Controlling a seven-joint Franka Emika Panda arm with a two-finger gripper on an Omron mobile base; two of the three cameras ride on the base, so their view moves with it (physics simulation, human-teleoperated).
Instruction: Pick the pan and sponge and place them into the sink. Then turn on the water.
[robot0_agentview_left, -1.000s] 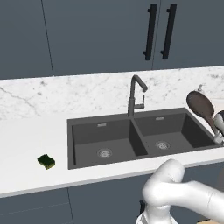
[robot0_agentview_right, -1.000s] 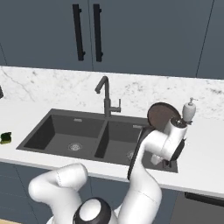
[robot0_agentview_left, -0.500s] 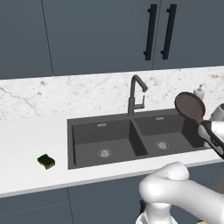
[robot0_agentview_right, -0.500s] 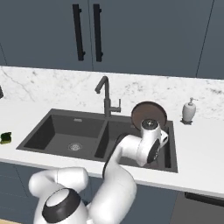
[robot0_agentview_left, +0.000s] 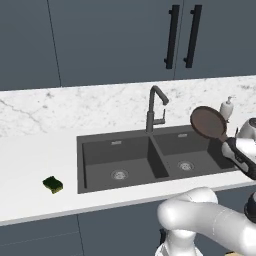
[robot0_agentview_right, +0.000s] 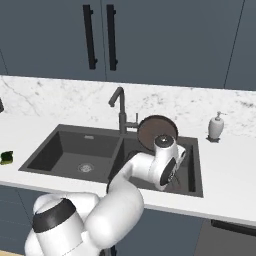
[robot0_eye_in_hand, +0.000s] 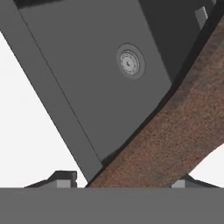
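Holding 1 pan (robot0_agentview_left: 208, 123) over sink (robot0_agentview_left: 95, 150); 1 sponge (robot0_agentview_left: 53, 184) on counter.

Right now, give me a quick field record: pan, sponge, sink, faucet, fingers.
pan: lifted and tilted, above the right basin, held by its handle
sponge: on the counter left of the sink, untouched
sink: both basins hold nothing, no water
faucet: behind the divider, not running
fingers: either side of the pan in the hand view
soap dispenser: on the counter, right of the sink
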